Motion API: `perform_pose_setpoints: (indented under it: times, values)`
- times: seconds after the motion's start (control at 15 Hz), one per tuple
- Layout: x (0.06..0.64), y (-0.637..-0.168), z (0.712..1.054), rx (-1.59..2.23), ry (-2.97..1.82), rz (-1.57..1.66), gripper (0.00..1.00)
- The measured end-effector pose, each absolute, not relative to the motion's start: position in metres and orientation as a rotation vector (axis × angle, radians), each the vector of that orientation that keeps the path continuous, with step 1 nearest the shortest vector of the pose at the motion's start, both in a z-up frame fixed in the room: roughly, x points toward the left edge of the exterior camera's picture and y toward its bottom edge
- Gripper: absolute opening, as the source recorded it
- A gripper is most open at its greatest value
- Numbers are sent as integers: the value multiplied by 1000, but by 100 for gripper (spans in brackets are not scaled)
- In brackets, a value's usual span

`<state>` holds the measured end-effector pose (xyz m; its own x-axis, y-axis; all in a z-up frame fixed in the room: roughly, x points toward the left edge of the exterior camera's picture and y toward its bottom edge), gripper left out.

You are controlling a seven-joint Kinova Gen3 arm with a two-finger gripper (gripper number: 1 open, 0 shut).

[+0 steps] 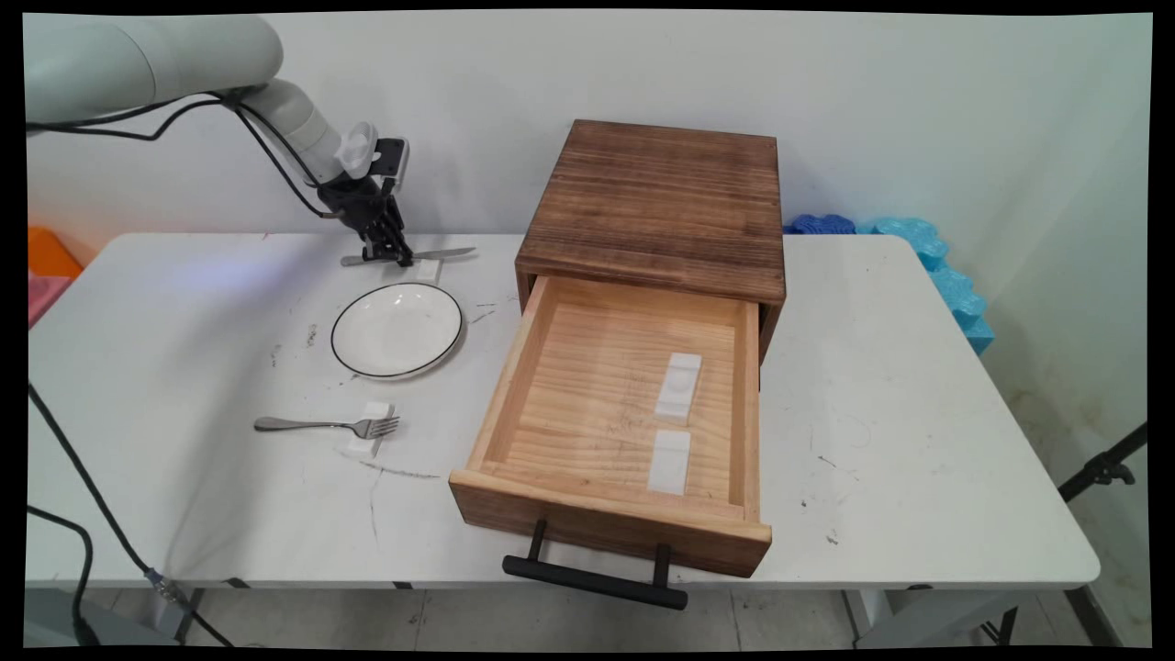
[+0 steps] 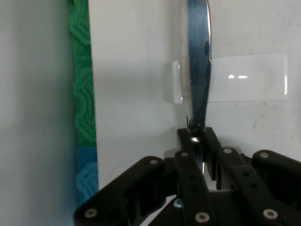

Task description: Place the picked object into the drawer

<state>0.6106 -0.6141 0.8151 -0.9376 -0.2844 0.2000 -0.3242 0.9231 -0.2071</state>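
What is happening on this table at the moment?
The black gripper of the white arm is shut on a table knife at the table's far side, just above a small white rest. Nearby lie a white plate and a fork on its own rest. The wooden drawer stands open, with two white rests inside.

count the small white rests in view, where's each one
4. One under the knife in the gripper, at; one under the fork, at; two inside the open drawer, at and.
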Motion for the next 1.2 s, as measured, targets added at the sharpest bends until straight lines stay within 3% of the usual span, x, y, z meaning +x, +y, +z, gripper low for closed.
perform_pose_setpoints:
  times: [0.47, 1.2]
  values:
    - [608, -610, 837, 545, -2879, 433, 0]
    - [595, -557, 894, 618, -2835, 532, 0]
